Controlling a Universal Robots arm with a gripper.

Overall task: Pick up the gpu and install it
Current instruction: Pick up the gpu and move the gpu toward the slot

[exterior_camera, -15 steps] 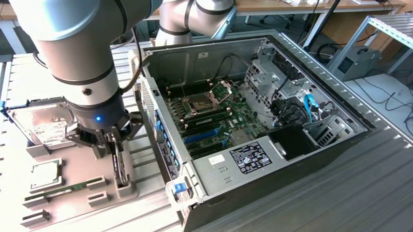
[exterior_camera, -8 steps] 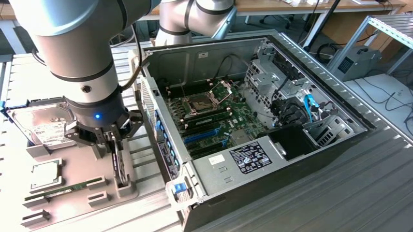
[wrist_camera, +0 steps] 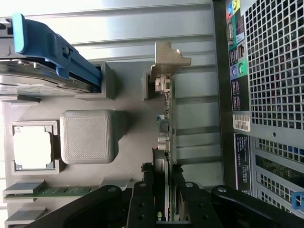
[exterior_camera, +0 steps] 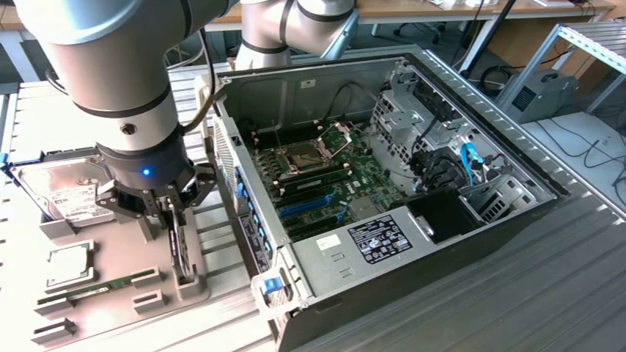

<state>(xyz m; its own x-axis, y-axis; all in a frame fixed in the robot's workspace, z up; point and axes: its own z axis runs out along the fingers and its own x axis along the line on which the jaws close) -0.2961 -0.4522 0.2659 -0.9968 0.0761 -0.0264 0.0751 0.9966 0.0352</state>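
Note:
The gpu (exterior_camera: pixel 180 253) stands on its edge in a slot of the grey holder tray (exterior_camera: pixel 127 249), on the exterior view's left beside the open computer case (exterior_camera: pixel 391 183). In the wrist view I look along the card's thin edge (wrist_camera: pixel 165 123) to its silver end bracket (wrist_camera: pixel 167 59). My gripper (exterior_camera: pixel 171 220) hangs straight above the card, and its two black fingers (wrist_camera: pixel 142 199) press against both faces, so the gripper (wrist_camera: pixel 163 192) is shut on the gpu. The card's lower end still sits in the holder.
The tray also holds a hard drive (exterior_camera: pixel 64 194) with blue rails (wrist_camera: pixel 47 52), a processor chip (wrist_camera: pixel 31 147) and a green memory stick (exterior_camera: pixel 98 286). Blue expansion slots (exterior_camera: pixel 308 207) lie on the case's motherboard. The case's perforated rear wall (wrist_camera: pixel 275 71) is close beside the card.

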